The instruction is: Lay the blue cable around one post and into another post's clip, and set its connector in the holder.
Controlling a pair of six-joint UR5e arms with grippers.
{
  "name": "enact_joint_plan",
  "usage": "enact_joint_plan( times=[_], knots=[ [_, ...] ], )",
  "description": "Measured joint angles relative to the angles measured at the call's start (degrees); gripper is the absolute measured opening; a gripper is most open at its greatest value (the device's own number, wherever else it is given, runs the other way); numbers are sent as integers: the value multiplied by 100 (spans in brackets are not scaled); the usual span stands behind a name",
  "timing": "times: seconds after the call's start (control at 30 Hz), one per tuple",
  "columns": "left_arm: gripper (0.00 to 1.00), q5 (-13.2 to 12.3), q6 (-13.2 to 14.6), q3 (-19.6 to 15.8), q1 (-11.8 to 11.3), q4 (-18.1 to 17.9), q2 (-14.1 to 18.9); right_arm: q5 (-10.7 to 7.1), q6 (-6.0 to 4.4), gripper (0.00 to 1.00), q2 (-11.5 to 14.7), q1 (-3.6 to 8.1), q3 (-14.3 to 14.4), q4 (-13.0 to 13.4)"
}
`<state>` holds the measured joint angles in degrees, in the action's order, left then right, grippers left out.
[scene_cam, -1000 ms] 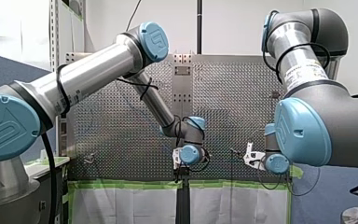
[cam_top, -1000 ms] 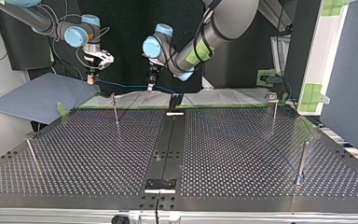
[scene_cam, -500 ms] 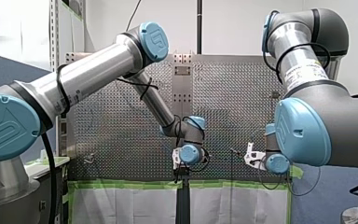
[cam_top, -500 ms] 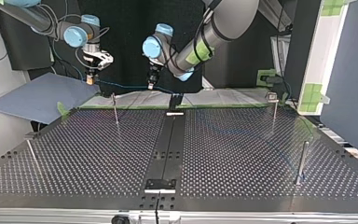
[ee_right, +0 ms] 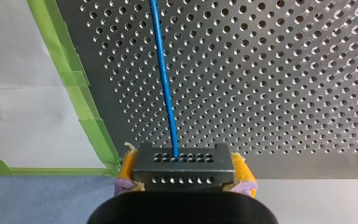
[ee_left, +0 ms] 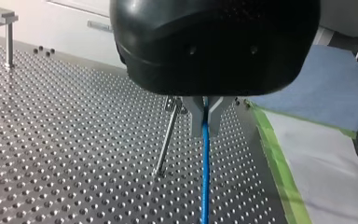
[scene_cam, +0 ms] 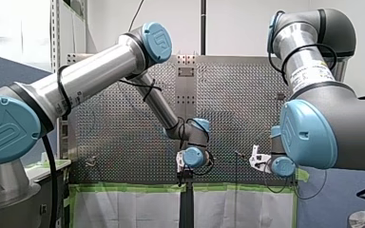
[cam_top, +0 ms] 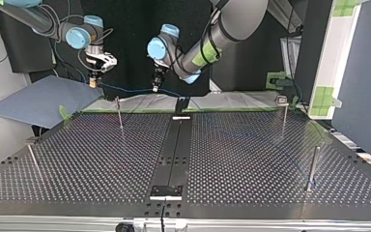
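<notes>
The blue cable hangs in the air over the taped edge of the perforated table nearest the arms, stretched in a shallow sag between the two grippers. Its connector, a dark block with rows of small holes, is clamped between the yellow pads of my right gripper, and the cable leaves the middle of the block and runs straight out ahead over the table's holes. Further along, my left gripper pinches the cable between its metal fingers, and the cable drops on below them over the table. In the top view a short length carries on past that gripper toward the view's right, low over the table's edge; where it ends cannot be told. A thin post stands just beside the cable in the left wrist view, apart from it, and a second post with a block on top stands well away. The top view shows the thin post below and between the two grippers, and two more posts far off at its right and another at its far left. Green tape borders the table's edge, with white paper and a blue mat beyond it.
</notes>
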<state>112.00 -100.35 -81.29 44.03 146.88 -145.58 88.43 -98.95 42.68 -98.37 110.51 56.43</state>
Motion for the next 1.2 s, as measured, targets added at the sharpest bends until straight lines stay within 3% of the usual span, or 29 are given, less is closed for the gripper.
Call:
enact_joint_plan(
  times=[0.27, 0.5, 1.2],
  knots=[
    [0, -126, 84, 0, 40, -34, -2, 0, 4, 0, 0, 4, 1, -12],
    [0, -301, 120, 1, 122, -315, -6, 0, -8, 0, 0, 20, 2, -13],
    [0, -337, -17, 146, 170, -457, -14, -8, -61, 0, 1, 290, -114, -62]
  ],
)
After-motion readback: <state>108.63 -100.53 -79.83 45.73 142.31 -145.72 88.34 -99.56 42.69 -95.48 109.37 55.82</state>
